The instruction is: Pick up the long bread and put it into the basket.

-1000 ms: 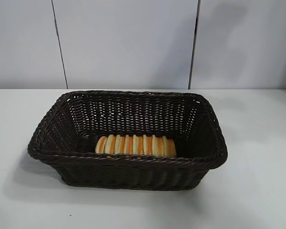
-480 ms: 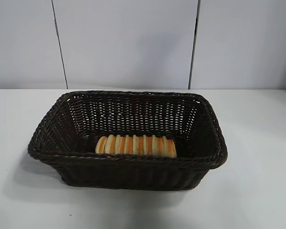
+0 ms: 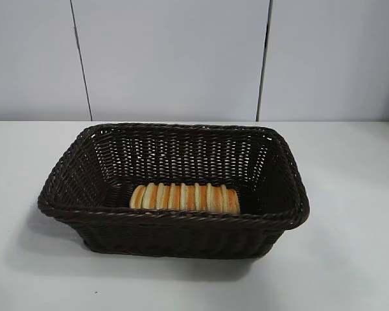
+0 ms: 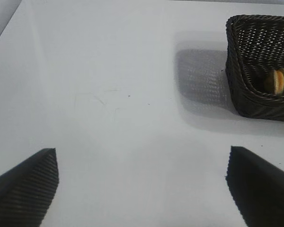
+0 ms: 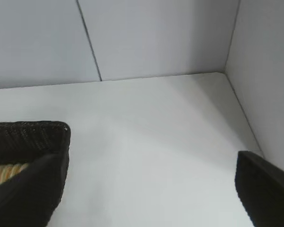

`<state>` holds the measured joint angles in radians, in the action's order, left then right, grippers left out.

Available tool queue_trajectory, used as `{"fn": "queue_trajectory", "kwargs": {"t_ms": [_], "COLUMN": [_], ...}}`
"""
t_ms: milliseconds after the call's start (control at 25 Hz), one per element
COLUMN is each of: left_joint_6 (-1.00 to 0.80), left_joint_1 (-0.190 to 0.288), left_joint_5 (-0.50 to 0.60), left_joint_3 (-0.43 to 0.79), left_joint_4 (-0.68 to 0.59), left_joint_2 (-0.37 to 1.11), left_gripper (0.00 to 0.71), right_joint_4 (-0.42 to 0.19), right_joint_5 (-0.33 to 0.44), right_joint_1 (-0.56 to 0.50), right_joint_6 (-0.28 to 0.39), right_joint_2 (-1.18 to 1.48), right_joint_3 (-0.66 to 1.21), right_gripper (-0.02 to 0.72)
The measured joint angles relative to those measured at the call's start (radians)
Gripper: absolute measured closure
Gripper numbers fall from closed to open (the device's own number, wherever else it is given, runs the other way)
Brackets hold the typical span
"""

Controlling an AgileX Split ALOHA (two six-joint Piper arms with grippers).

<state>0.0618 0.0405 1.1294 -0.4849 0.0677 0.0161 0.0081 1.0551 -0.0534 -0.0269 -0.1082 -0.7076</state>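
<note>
The long bread (image 3: pixel 184 197) lies flat on the floor of the basket (image 3: pixel 71 170), close against its front wall, so the placing looks done. The left gripper (image 4: pixel 142 182) hangs over bare table (image 4: pixel 109 94) with fingers (image 4: pixel 26 182) spread wide and empty, basket well beyond them. The right gripper (image 5: pixel 149 189) is equally wide and empty, with the basket's corner just past one finger.

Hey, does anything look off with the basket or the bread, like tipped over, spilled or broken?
Nothing stands out. The basket sits upright on the table, its rim intact. The bread lies flat inside along the near wall, whole. No crumbs or spills show.
</note>
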Motion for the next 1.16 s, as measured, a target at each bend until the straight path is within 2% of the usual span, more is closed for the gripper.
{"fn": "queue_trajectory", "kwargs": {"t_ms": [160,280,480,1160], "left_joint_6": [0.0,0.0,0.0,0.0], "left_joint_1": [0.0,0.0,0.0,0.0], "left_joint_5": [0.0,0.0,0.0,0.0], "left_joint_3": [0.0,0.0,0.0,0.004], "left_joint_4": [0.0,0.0,0.0,-0.001], "left_joint_2": [0.0,0.0,0.0,0.0], "left_gripper": [0.015,0.015,0.015,0.014], "right_joint_4": [0.0,0.0,0.0,0.0], "right_joint_5": [0.004,0.032,0.035,0.028], "right_joint_1": [0.0,0.0,0.0,0.0], "right_joint_6": [0.0,0.0,0.0,0.0], "right_joint_2": [0.124,0.127,0.127,0.127], "right_joint_3": [0.116,0.162,0.228,0.237], "right_gripper": [0.009,0.009,0.009,0.009]}}
